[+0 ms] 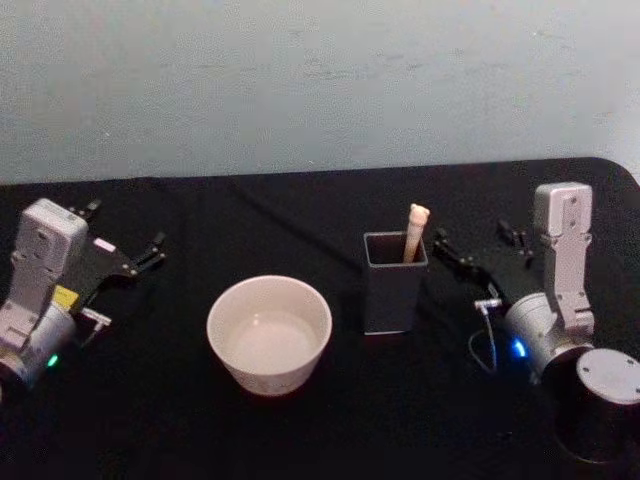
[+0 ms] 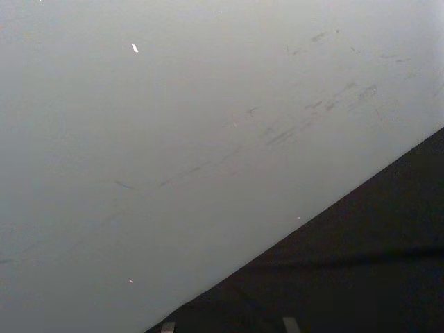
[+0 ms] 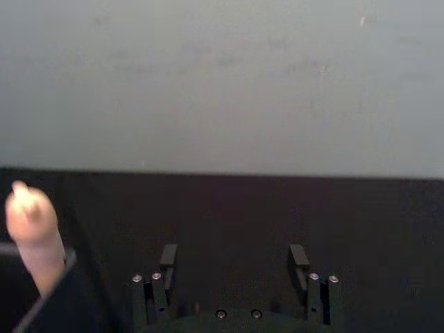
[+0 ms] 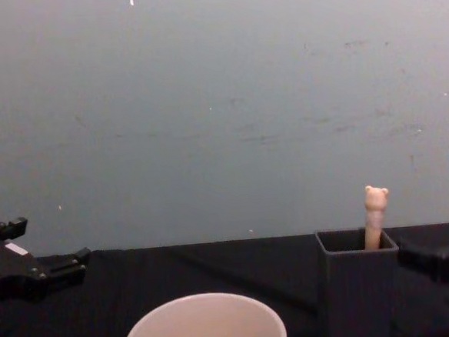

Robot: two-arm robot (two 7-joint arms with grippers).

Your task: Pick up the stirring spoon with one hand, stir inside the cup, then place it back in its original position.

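- Black tabletop [image 1: 300, 430] against a pale wall.
- Spoon [image 1: 415, 232] stands upright in a dark holder [image 1: 393, 283] right of centre, beside the cup [image 1: 269, 333]; likely light and thin, so pinch the bear-head handle.
- Right gripper [image 1: 447, 250], jaws wide, sits just beside the holder; left gripper [image 1: 140, 255], jaws apart, is parked near the left edge.

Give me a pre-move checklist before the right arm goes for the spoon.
1. Stirring spoon standing in the dark holder, bear-head handle sticking up above the rim: ok.
2. Right gripper open, empty, beside the holder on its right, not touching the handle: ok.
3. Right gripper's fingers apart, with the handle off to one side, not between them: not ok, needs alignment.
4. Cup upright, left of the holder, apart from it: ok.
5. Left gripper open, at the table's left, away from the cup: ok.
6. Spoon bowl inside the holder: cannot tell, hidden.
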